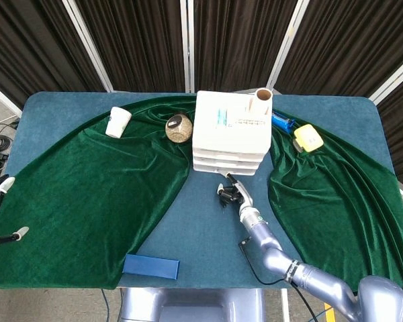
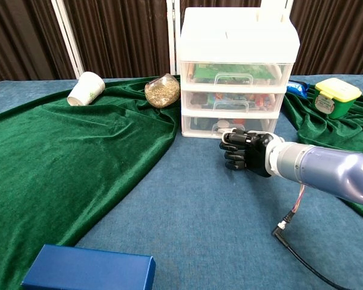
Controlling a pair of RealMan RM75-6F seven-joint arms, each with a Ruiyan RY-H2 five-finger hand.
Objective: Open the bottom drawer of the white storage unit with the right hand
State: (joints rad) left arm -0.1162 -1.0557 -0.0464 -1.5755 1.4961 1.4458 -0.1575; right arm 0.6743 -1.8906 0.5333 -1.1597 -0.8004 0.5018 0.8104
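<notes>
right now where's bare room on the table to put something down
Free: the green velvet cloth between the white paper cup and the blue flat box. Crowded: the blue strip before the white storage unit, where the right hand sits.

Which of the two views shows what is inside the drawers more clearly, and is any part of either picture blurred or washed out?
Chest view: sharp and evenly lit, contents show through the clear drawer fronts; the white unit top is bright, nearly washed out. Head view: looking down, it shows the unit mostly from above, drawer fronts as thin strips; the right hand looks small but unblurred.
</notes>
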